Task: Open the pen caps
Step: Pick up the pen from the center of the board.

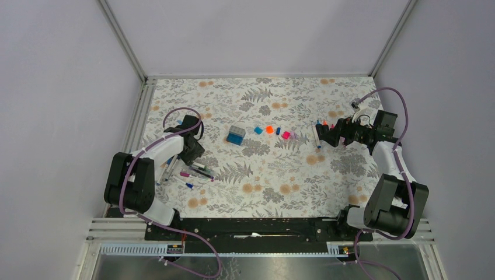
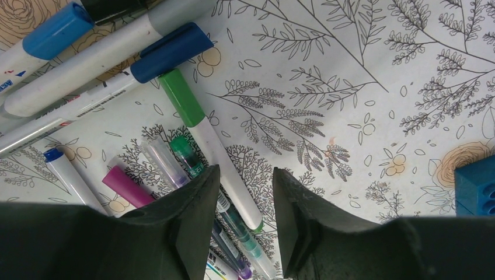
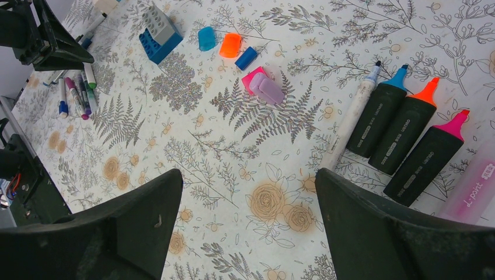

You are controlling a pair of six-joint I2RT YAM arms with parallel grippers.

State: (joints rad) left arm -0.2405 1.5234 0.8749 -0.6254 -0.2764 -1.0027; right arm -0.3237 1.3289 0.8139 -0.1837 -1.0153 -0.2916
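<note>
While left arm is reaching low, left gripper [image 2: 246,172] is straddling a green-capped pen [image 2: 201,125], jaws apart; right gripper [image 3: 248,175] is gaping empty; 5 pen caps [image 3: 246,58] are lying on the table [image 1: 262,186], far from edges.

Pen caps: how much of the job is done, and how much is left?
Done: five loose caps lie mid-table; three highlighters and a white pen are bare. In hand: nothing; the left gripper hangs open over the pen pile. Left: the green cap, blue cap and others.
</note>
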